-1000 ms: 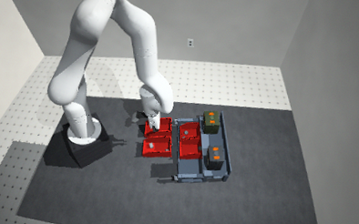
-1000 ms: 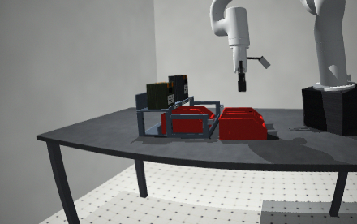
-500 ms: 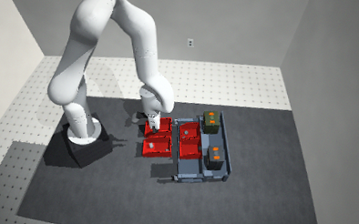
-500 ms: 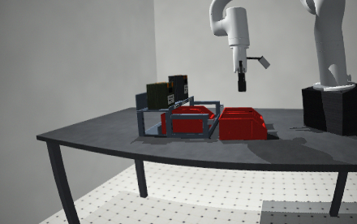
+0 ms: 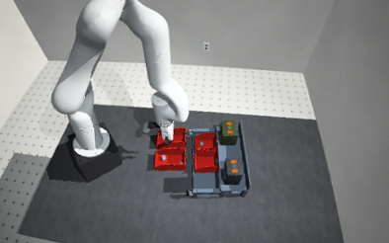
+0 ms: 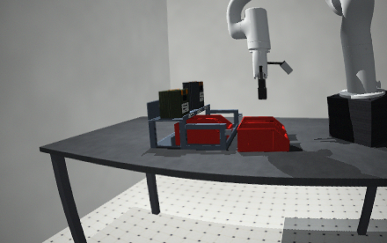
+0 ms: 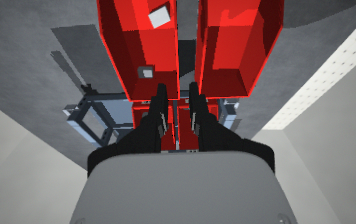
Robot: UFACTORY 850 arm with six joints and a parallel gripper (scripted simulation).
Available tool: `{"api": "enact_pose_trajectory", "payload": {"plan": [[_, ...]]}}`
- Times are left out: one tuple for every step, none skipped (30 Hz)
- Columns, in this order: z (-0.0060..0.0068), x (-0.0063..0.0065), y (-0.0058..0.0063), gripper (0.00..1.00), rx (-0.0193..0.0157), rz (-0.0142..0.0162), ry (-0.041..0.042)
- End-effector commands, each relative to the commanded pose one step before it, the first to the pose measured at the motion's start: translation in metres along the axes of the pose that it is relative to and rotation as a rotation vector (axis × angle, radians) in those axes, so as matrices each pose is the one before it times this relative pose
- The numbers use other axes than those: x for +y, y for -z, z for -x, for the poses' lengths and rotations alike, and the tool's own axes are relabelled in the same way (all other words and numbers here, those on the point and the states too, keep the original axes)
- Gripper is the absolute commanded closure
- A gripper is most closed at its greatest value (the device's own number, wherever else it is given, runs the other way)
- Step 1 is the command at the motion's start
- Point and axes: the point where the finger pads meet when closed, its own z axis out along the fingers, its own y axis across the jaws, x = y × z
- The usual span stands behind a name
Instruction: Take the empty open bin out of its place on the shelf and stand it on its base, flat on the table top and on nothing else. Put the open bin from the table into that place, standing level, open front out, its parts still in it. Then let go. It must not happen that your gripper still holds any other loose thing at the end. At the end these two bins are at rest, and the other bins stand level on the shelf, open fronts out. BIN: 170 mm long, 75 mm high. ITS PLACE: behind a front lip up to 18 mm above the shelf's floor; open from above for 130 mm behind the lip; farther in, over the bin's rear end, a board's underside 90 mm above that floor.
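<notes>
In front of the shelf (image 5: 208,195) (image 6: 183,134) (image 7: 80,131), the red parts bin (image 5: 171,161) (image 7: 150,45) could be tipped if the slightly spread, empty gripper (image 5: 167,141) (image 6: 262,98) (image 7: 178,93) is lowered crooked.

Two boxes stand upright, apart from each other: one dark green (image 5: 229,137) (image 6: 171,104), the other dark grey (image 5: 234,173) (image 6: 192,94). Both carry orange marks and a pale label. A small outlet (image 5: 206,46) is on the grey wall (image 5: 257,25) (image 6: 88,66), above the white dotted floor (image 5: 252,92) (image 6: 176,198) (image 7: 320,75).
</notes>
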Motion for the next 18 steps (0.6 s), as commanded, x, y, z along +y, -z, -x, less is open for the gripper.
{"api": "enact_pose_trajectory", "payload": {"plan": [[0.00072,-0.00001,0.00037,0.74,-0.00104,0.00007,0.00005],[0.00000,0.00000,0.00000,0.74,0.00000,0.00000,0.00000],[0.00000,0.00000,0.00000,0.74,0.00000,0.00000,0.00000],[0.00000,0.00000,-0.00001,0.74,0.00000,0.00000,0.00000],[0.00000,0.00000,-0.00003,0.74,0.00000,0.00000,0.00000],[0.00000,0.00000,-0.00005,0.74,0.00000,0.00001,0.00000],[0.00000,0.00000,0.00000,0.74,0.00000,0.00000,0.00000],[0.00000,0.00000,0.00000,0.74,0.00000,0.00000,0.00000],[0.00000,0.00000,-0.00008,0.74,0.00000,0.00001,0.00000],[0.00000,0.00000,-0.00011,0.74,0.00000,0.00001,0.00000],[0.00000,0.00000,-0.00015,0.74,0.00000,0.00002,0.00000],[0.00000,0.00001,-0.00020,0.74,0.00000,0.00002,0.00000],[0.00000,0.00001,-0.00024,0.74,0.00000,0.00002,0.00000],[0.00000,0.00001,-0.00029,0.74,0.00000,0.00002,0.00000],[0.00000,0.00001,-0.00034,0.74,0.00000,0.00002,0.00000],[0.00000,0.00000,-0.00039,0.74,-0.00001,0.00002,0.00000],[0.00000,0.00000,-0.00045,0.74,-0.00001,0.00001,0.00000],[0.00000,0.00000,-0.00050,0.74,-0.00001,-0.00001,0.00000]]}}
